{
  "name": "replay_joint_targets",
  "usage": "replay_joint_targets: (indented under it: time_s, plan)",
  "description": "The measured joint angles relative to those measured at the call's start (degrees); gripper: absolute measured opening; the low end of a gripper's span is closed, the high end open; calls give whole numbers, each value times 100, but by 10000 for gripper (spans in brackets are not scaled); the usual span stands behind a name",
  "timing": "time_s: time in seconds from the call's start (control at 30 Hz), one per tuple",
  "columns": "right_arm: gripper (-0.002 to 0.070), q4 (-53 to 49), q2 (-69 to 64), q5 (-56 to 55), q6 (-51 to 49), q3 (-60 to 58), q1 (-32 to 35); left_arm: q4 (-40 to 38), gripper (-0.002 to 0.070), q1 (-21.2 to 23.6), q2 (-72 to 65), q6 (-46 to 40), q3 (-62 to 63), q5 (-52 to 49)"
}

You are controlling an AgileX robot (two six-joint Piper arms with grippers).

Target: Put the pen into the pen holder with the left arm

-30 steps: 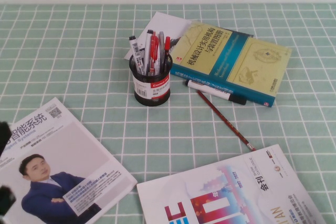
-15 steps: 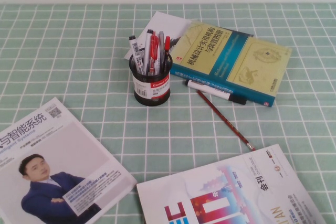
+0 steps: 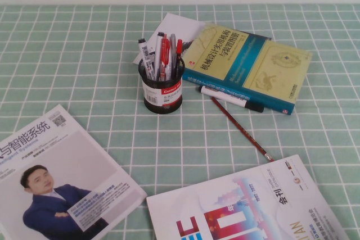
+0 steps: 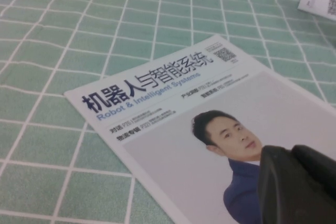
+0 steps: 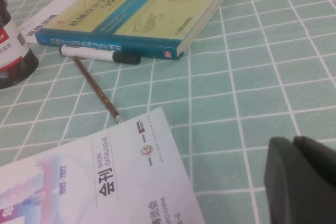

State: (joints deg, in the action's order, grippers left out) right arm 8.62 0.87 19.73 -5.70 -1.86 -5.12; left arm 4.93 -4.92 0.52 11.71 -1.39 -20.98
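The pen (image 3: 165,55) stands upright in the pen holder (image 3: 162,91), its red barrel and clip rising above the black mesh rim among several other pens (image 3: 147,55). The holder sits on the green checked desk (image 3: 84,54), a little far of centre, just left of a yellow and blue book (image 3: 247,66) that lies on a white sheet of paper (image 3: 179,26). A white marker (image 3: 230,98) with a black cap rests against the book's near edge, and a thin red pencil (image 3: 242,129) runs from the marker toward the near right. A magazine with a man's portrait (image 3: 56,178) lies at the near left, and a second magazine (image 3: 247,206) lies at the near right. Neither arm shows from above. The left gripper (image 4: 296,184) hangs low over the portrait magazine; its dark fingers sit close together, holding nothing. The right gripper (image 5: 302,174) hovers over bare desk just right of the second magazine, its fingers likewise pressed together and empty.
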Motion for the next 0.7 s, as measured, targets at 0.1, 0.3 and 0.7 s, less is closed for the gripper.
replay_joint_targets:
  time_s: [0.1, 0.3, 0.7]
  plan:
    - [-20, 0, 0, 0, 0, 0, 0, 52, 0, 0, 0, -2, 0, -46]
    - [-20, 0, 0, 0, 0, 0, 0, 71, 0, 0, 0, -2, 9, -60]
    - [-20, 0, 0, 0, 0, 0, 0, 80, 0, -388, 0, -2, 9, -72]
